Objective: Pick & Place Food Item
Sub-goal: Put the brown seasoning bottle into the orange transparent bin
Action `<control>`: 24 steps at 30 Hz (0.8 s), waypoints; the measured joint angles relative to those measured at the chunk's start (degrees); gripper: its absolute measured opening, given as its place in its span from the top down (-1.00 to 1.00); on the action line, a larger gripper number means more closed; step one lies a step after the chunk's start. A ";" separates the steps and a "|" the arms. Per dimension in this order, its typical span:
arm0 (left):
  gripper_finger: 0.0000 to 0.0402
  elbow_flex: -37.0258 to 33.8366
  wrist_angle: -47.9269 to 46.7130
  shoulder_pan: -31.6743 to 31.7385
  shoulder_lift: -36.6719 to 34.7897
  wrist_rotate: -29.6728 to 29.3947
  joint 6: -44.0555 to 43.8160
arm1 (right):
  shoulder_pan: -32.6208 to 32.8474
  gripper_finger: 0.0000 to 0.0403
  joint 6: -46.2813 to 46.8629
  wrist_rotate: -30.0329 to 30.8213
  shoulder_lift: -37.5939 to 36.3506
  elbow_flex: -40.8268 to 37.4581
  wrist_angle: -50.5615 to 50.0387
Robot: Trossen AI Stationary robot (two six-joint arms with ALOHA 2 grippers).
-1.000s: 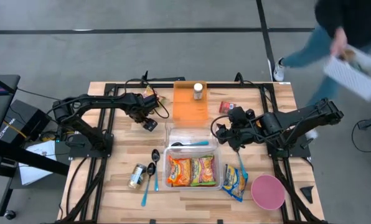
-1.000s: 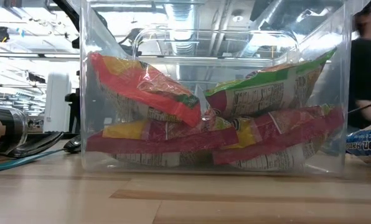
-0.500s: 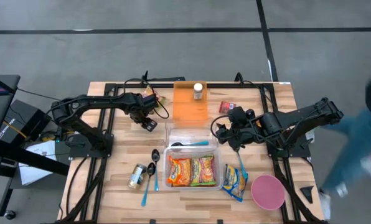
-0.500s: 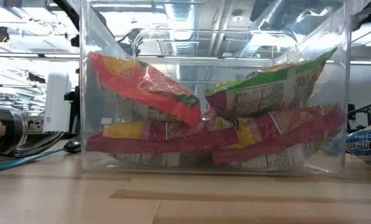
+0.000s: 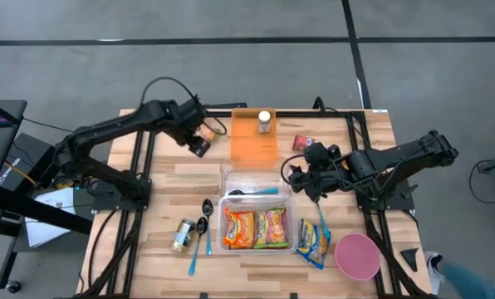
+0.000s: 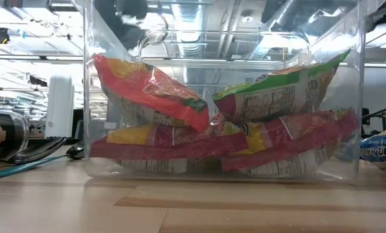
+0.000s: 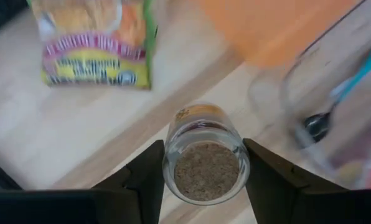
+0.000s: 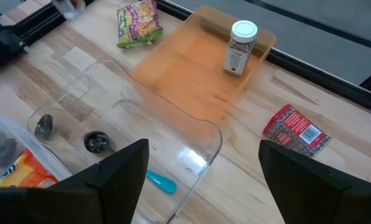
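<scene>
- Jar [image 7: 205, 167] sits clamped between the left gripper [image 5: 199, 148] fingers [image 7: 145, 180], lifted over the bench's far-left part, beside the orange tray [image 5: 254, 141].
- Right gripper [image 5: 300, 178] waits spread open, empty, near the clear bin [image 5: 256, 189].

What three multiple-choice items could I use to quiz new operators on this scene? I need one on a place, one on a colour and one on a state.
1. Where does the white-lidded jar stand?
A. on the orange tray
B. on the bare wood
C. on the floor

2. What colour is the bowl?
A. blue
B. pink
C. green

3. What is the left gripper doing?
A. gripping a spoon
B. standing empty
C. gripping a glass jar

Key:
1 A, the high view shows it inside the tray.
2 B, it shows pink at the table's corner.
3 C, the left wrist view shows the jar between the fingers.
</scene>
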 joint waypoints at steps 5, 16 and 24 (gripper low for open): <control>0.16 9.08 -1.87 -0.04 2.24 0.00 -0.12 | -0.04 -0.49 -0.13 0.07 0.00 0.00 0.16; 0.16 20.73 -1.92 -2.98 14.06 0.03 1.10 | -0.04 -0.49 0.33 0.15 0.00 0.00 0.20; 0.16 29.76 1.11 -4.13 23.78 3.11 2.92 | -0.04 -0.49 0.47 0.28 0.00 -0.02 0.23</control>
